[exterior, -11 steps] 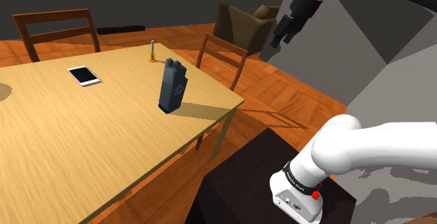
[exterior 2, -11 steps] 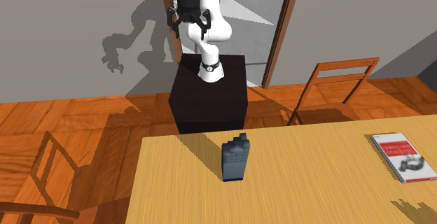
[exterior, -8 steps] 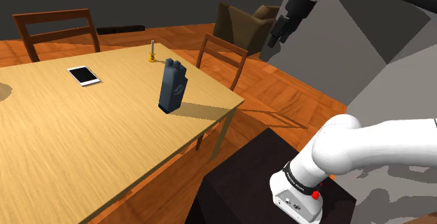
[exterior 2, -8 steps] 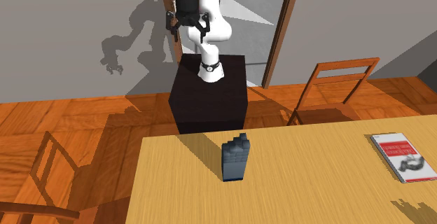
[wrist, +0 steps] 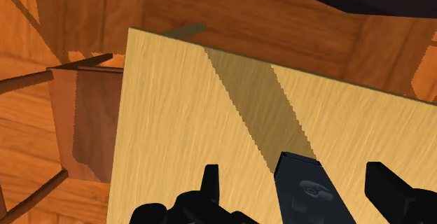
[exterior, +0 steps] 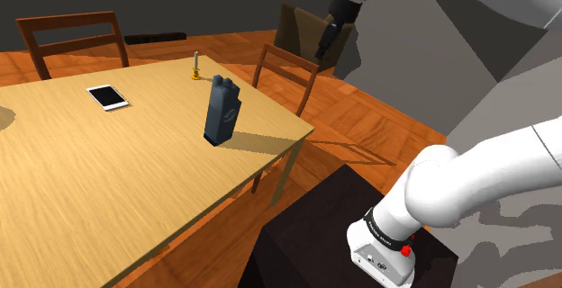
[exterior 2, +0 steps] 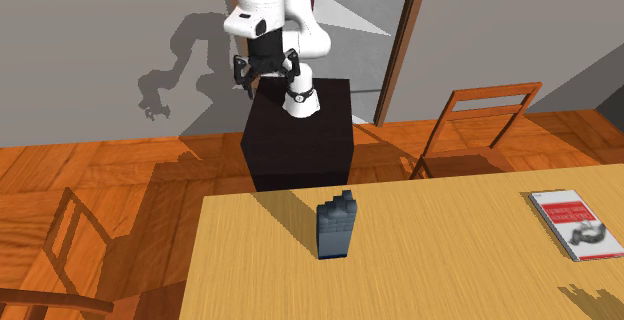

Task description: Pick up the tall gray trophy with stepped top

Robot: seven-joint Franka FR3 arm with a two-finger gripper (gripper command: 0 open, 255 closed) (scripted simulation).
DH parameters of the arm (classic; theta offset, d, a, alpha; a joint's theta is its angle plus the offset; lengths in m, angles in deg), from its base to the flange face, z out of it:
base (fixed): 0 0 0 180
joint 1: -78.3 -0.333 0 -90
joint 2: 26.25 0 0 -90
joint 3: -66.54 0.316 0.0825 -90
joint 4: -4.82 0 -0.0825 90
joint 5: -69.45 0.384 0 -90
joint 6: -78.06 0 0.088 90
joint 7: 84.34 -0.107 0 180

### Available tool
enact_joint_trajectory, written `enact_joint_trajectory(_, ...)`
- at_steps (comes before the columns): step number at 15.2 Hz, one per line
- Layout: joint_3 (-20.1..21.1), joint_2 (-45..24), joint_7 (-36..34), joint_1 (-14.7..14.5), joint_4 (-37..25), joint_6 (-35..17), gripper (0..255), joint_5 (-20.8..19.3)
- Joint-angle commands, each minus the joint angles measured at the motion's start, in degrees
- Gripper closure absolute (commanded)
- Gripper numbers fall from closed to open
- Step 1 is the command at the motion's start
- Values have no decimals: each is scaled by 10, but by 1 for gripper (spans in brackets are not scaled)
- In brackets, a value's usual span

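Trophy (exterior: 222, 111) looks stiff and tippy; take its flat sides at mid-height. Fingers (wrist: 210, 180) stand wide apart, holding nothing.

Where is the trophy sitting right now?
In the shoulder view the dark gray trophy stands upright on the wooden table near its right-hand edge, with the white phone farther to the left.

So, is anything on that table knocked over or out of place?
Nothing stands out. The dark grey trophy stands upright on the table, as does the small gold candlestick, and the white phone lies flat.
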State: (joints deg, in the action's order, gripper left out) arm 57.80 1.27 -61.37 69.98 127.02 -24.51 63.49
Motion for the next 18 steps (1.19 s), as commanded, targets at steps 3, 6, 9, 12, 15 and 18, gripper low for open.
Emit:
enact_joint_trajectory(3, -12, -75, 89, -30, -34, -35, 0, 11)
enact_joint_trajectory(6, -18, -135, 154, -49, -69, -53, 0, 23)
enact_joint_trajectory(9, -18, -192, 217, -65, -106, -67, 0, 36)
enact_joint_trajectory(12, -12, -247, 278, -78, -144, -77, 0, 49)
enact_joint_trajectory(15, -2, -299, 336, -88, -183, -83, 0, 59)
enact_joint_trajectory(18, 11, -348, 390, -98, -220, -87, 0, 65)
